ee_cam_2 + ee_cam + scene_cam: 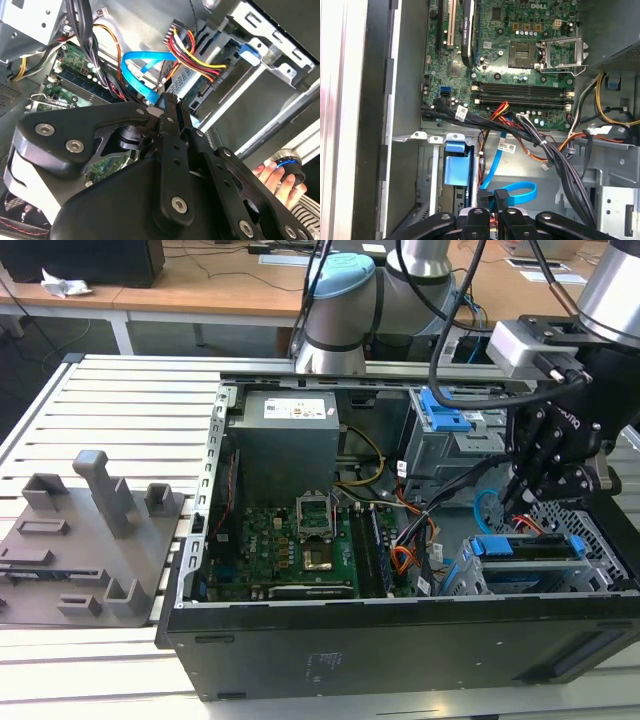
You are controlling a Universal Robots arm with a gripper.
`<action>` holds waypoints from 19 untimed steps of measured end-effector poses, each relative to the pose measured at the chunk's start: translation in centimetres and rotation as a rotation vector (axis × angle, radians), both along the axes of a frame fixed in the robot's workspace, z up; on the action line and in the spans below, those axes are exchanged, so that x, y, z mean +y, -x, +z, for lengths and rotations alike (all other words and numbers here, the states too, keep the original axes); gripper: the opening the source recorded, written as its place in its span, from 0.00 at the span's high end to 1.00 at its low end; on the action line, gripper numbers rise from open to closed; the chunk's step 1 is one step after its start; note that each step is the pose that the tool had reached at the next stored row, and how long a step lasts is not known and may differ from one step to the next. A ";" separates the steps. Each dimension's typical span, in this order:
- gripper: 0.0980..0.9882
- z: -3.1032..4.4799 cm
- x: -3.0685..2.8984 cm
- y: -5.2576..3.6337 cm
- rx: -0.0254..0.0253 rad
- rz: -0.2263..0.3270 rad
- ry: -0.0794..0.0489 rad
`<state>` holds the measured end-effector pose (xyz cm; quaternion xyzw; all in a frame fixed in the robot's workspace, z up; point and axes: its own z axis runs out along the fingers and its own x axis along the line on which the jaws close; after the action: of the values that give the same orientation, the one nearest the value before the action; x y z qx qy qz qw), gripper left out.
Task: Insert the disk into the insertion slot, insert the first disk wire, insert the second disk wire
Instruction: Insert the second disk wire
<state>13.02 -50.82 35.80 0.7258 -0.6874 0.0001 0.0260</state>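
Fingers (pixel 492 204) pinched nearly shut on the dark connector at the end of the flat blue wire (pixel 517 193), seen in both wrist views; in the second wrist view the fingertips (pixel 170 107) press together just under that wire's blue loop (pixel 142 62). Gripper (pixel 530 502) lowered into the open computer case (pixel 400 640) at the exterior view's right. Just below the fingers in the exterior view, the disk (pixel 530 550) in its blue caddy, already seated in the insertion slot (pixel 590 530) of grey perforated metal. Beyond the fingertips in the second wrist view, a red, yellow and black wire bundle (pixel 192 52) plugged in close beside the blue loop. Farther off, the green motherboard (pixel 520 50). Case resting on the slatted tabletop (pixel 130 400).
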 end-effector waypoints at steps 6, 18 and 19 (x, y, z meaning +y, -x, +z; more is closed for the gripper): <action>0.93 -0.01 -1.07 0.00 0.0001 0.000 0.000; 0.93 -0.30 -2.01 -0.05 0.0001 0.000 0.000; 0.93 -0.32 -2.01 -0.07 0.0002 0.000 0.000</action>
<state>13.09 -52.83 35.47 0.7258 -0.6874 0.0001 0.0261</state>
